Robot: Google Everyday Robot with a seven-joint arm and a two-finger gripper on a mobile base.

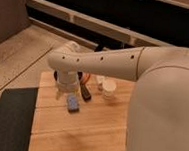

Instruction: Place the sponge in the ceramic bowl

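The blue-grey sponge point(73, 104) lies flat on the wooden tabletop point(82, 134). My gripper point(66, 91) hangs from the white arm, well above and to the left of the sponge. It does not touch the sponge. Behind the gripper, a dark rounded shape point(80, 76) that looks like the ceramic bowl is mostly hidden by the wrist. The sponge is outside that bowl, nearer to the camera.
A dark oblong object point(86, 94) lies right of the sponge. A white cup point(108, 89) stands further right, with something orange point(86, 78) to the left of it. A dark mat point(10, 122) borders the table's left side. My arm's bulk fills the right.
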